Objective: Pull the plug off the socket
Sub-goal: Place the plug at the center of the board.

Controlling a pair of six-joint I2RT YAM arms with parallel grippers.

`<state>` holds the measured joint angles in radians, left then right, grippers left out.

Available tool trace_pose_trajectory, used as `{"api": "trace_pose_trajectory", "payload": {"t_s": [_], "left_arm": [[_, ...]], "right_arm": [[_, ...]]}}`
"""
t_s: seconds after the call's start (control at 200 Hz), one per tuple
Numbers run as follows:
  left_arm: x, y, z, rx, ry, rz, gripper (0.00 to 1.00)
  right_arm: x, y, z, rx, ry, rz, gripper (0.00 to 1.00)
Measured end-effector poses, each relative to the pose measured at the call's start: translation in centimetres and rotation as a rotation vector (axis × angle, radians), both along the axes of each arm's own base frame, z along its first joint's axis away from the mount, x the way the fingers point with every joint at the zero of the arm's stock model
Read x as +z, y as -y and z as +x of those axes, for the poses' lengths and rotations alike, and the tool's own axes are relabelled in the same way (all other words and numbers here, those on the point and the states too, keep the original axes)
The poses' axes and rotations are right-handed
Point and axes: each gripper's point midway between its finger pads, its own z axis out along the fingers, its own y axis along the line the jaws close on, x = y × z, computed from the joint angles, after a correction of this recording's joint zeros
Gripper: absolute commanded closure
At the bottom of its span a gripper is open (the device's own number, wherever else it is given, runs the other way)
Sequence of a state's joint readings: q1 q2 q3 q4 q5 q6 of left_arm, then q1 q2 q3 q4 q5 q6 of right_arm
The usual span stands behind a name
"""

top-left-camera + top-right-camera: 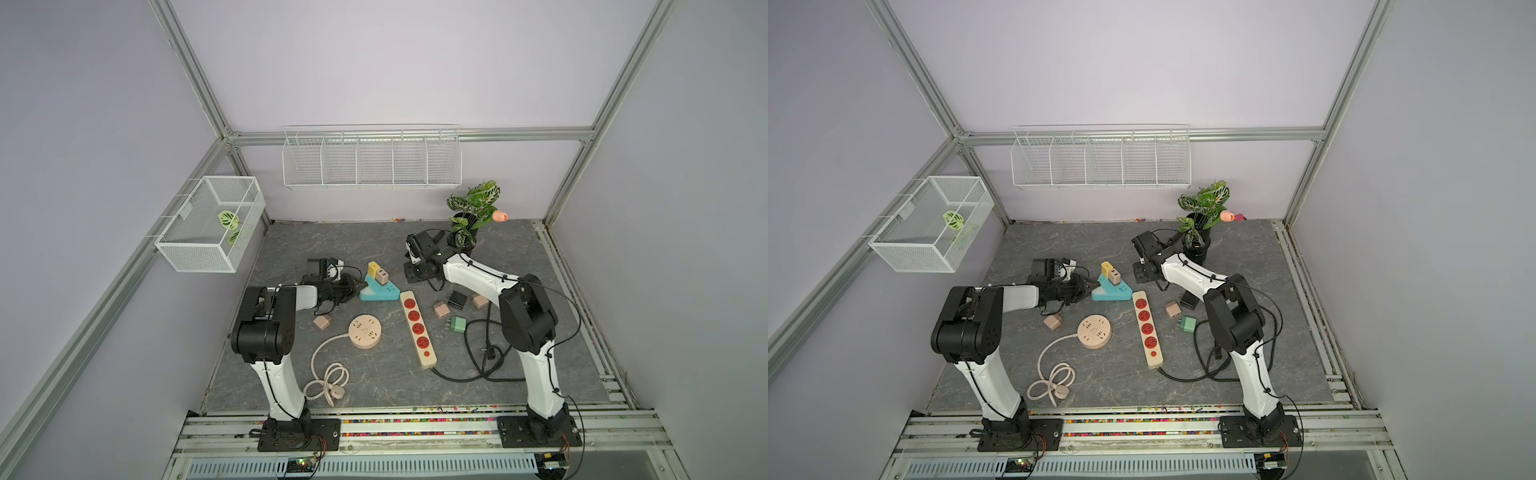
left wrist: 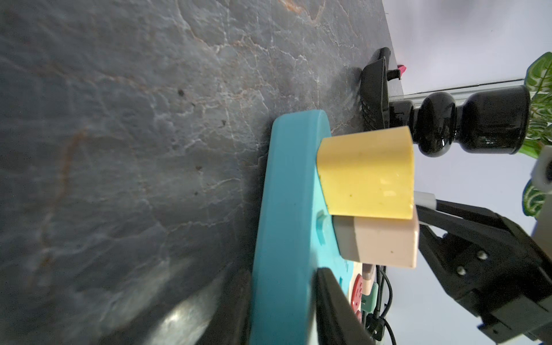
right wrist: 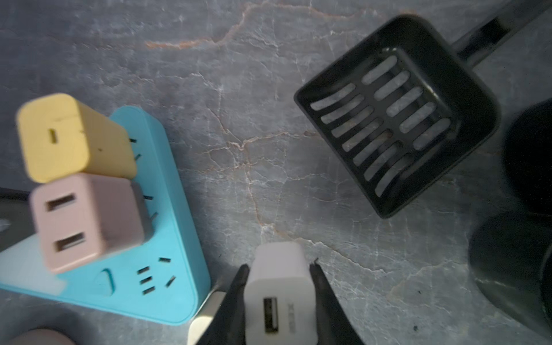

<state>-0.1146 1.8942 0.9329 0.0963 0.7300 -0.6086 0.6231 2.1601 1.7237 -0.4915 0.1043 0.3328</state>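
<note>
A blue triangular socket (image 1: 379, 291) (image 1: 1111, 289) lies mid-table. A yellow plug (image 3: 68, 137) (image 2: 367, 173) and a pink plug (image 3: 86, 221) (image 2: 385, 239) stand seated side by side in it. My left gripper (image 2: 280, 313) (image 1: 353, 289) is shut on the socket (image 2: 286, 179), with one finger on its top face and one against its other side. My right gripper (image 3: 279, 286) (image 1: 410, 252) is shut on a white USB plug (image 3: 277, 277). It holds that plug above the table, apart from the socket (image 3: 167, 239), to the socket's right.
A black slotted scoop (image 3: 394, 119) (image 1: 417, 272) lies under the right arm, beside a black plant pot (image 1: 465, 239). A red-and-beige power strip (image 1: 417, 328), a round beige socket (image 1: 365, 331), several loose plugs (image 1: 457, 324) and black cables (image 1: 482, 357) lie nearer the front.
</note>
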Motion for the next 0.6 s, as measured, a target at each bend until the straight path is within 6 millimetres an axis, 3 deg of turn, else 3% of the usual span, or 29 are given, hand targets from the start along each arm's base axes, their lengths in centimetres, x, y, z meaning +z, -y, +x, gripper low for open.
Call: {"api": "trace_pose_trajectory", "payload": {"t_s": [0.41, 0.6], "left_arm": [[0.1, -0.2, -0.2, 0.009, 0.009, -0.002, 1.0], [0.2, -0.5, -0.5, 0.023, 0.008, 0.012, 1.0]], "right_arm": [[-2.1, 0.8, 0.7, -0.053, -0.022, -0.027, 0.58], [-2.0, 0.7, 0.7, -0.052, -0.021, -0.02, 0.57]]}}
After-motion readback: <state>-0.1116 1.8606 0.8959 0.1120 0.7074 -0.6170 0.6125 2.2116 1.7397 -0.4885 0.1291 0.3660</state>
